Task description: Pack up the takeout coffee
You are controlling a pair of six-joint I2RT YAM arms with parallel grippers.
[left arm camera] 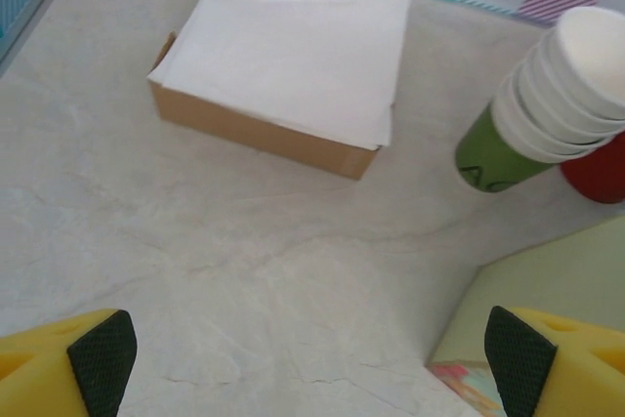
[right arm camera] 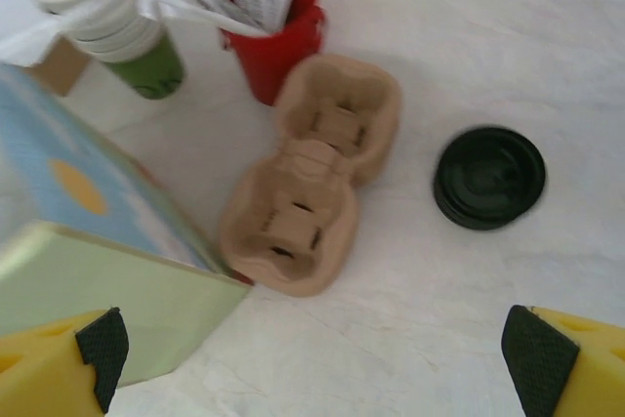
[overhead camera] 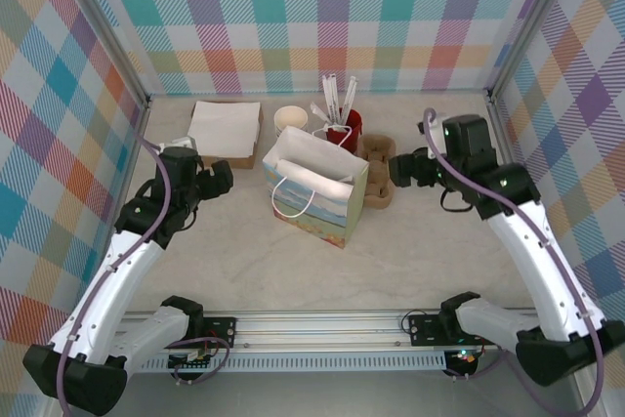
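Landmark: paper bag (overhead camera: 322,204), upright, mouth open.
- Left gripper (overhead camera: 217,181): left of the bag; fingers (left arm camera: 103,358) spread wide, nothing between them.
- Napkin box (overhead camera: 227,127): behind the bag, to its left.
- Stack of cups (overhead camera: 291,121): just behind the bag.
- Red holder (overhead camera: 350,128): behind the bag's right corner, white sticks standing in it.
- Cup carrier (overhead camera: 379,175): just beside the bag's right wall.
- Black lids (right arm camera: 488,178): right of the bag, past the carrier.
- Right gripper (overhead camera: 402,171): right of the bag; fingers spread wide, gripping nothing.
- Takeout coffee: place cannot be told; the bag's inside is hidden.
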